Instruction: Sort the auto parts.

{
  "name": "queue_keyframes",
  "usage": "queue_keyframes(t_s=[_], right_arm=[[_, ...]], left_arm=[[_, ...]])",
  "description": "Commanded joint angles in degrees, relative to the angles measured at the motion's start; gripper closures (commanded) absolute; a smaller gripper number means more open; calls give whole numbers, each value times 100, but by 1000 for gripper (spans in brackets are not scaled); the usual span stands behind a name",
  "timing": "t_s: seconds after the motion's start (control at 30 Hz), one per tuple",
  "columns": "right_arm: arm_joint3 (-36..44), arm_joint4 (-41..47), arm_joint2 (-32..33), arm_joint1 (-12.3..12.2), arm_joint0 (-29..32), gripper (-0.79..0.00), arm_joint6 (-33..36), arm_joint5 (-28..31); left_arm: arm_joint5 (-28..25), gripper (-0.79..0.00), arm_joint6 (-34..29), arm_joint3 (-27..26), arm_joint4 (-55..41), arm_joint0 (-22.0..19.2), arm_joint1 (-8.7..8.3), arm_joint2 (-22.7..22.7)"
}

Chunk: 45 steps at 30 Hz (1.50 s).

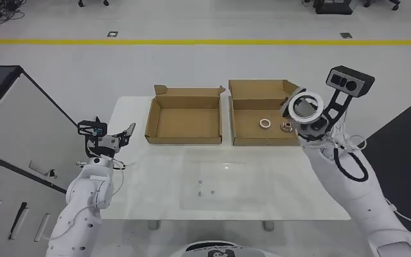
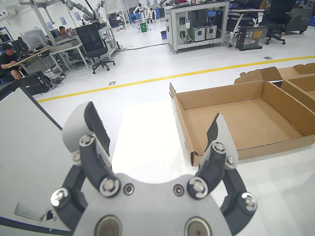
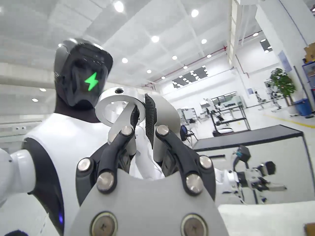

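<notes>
The metal collar ring (image 3: 115, 94) was clamped by its band in my right gripper (image 3: 142, 110), raised above the right rim of the right cardboard box (image 1: 257, 136) near the table's (image 1: 257, 186) far right corner. That box held a white ring (image 1: 264, 123) and a brownish part (image 1: 287, 125); the left cardboard box (image 1: 183, 122) stood just beside it. I judged it best to bring the ring low inside the walls before releasing. My left gripper (image 2: 153, 116) hung spread at the table's left edge.

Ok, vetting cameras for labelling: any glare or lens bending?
Top view: the white table glares, small bits mid-table barely show. Left wrist view: the yellow floor line bows; table glares beyond the open left claw. Right wrist view: ceiling lights flare above the ring in the right claw.
</notes>
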State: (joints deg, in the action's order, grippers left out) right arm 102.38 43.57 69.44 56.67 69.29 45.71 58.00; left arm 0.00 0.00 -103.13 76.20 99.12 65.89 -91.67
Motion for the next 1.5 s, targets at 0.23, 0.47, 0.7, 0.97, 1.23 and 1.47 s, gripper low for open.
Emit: queue_keyframes(t_s=[0.23,0.47,0.7,0.97,1.23,1.47], right_arm=[[285,-2007,438,510,296,0,-587,0],[130,-1111,165,718,383,0,-498,0],[-234,867,-172,763,257,0,169,-112],[-309,1660,-54,768,199,0,583,-525],[-242,-208,234,771,220,0,58,0],[-38,-1697,757,902,351,0,36,0]], left_arm=[[0,-785,0,0,0,0,0,0],[0,-785,0,0,0,0,0,0],[0,-785,0,0,0,0,0,0],[0,-785,0,0,0,0,0,0],[0,-785,0,0,0,0,0,0],[0,-785,0,0,0,0,0,0]])
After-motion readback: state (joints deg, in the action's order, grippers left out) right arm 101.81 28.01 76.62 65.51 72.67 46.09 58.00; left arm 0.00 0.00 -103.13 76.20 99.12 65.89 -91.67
